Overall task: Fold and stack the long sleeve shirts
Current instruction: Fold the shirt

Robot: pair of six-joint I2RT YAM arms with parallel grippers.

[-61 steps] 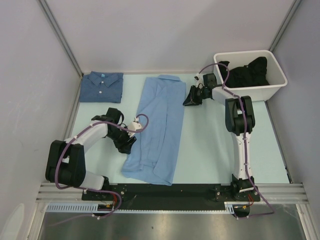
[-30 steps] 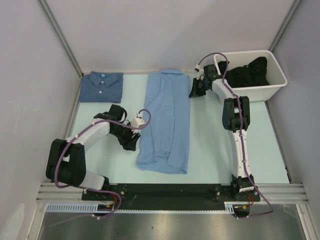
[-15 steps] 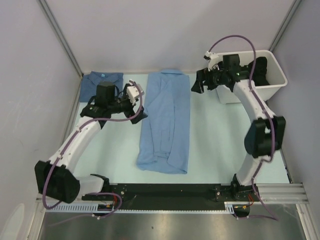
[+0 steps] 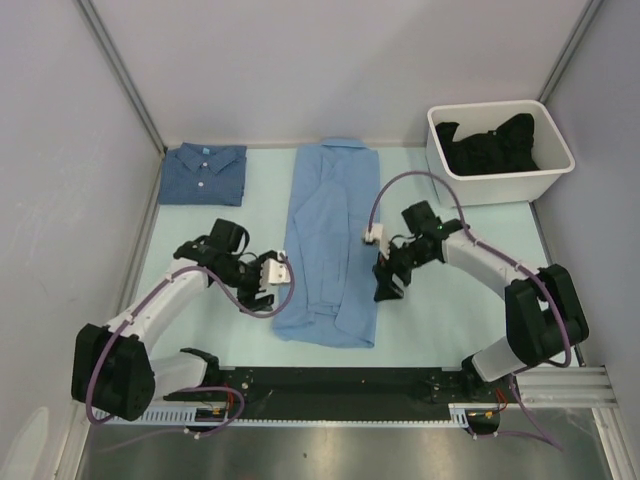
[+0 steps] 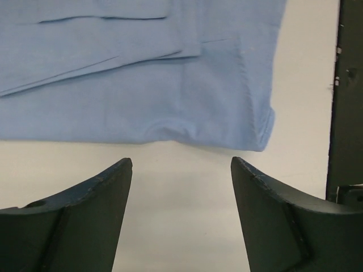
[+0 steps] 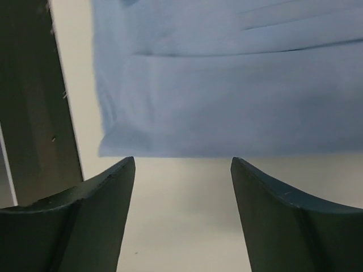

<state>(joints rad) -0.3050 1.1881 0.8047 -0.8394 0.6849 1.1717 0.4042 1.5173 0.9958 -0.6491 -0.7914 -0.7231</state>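
The light sky-blue long sleeve shirt [image 4: 330,240] lies mid-table as a long narrow strip, collar at the far end and hem near me. The darker denim-blue shirt [image 4: 203,174] lies folded at the back left. My left gripper [image 4: 266,285] is low beside the strip's left edge near the hem, open and empty. In the left wrist view the light shirt [image 5: 142,85] lies just beyond my left gripper [image 5: 181,164]. My right gripper [image 4: 383,286] is open and empty at the strip's right edge. The right wrist view shows the light shirt [image 6: 227,85] just past my right gripper [image 6: 182,161].
A white bin [image 4: 490,188] holding dark garments [image 4: 490,140] stands at the back right. The black base rail [image 4: 330,385] runs along the near edge, close to the hem. Grey walls close in the left, right and back.
The right arm swung back from the far collar end to the near half of the light shirt and both arms now flank it. The shirt has lain still for the last second.
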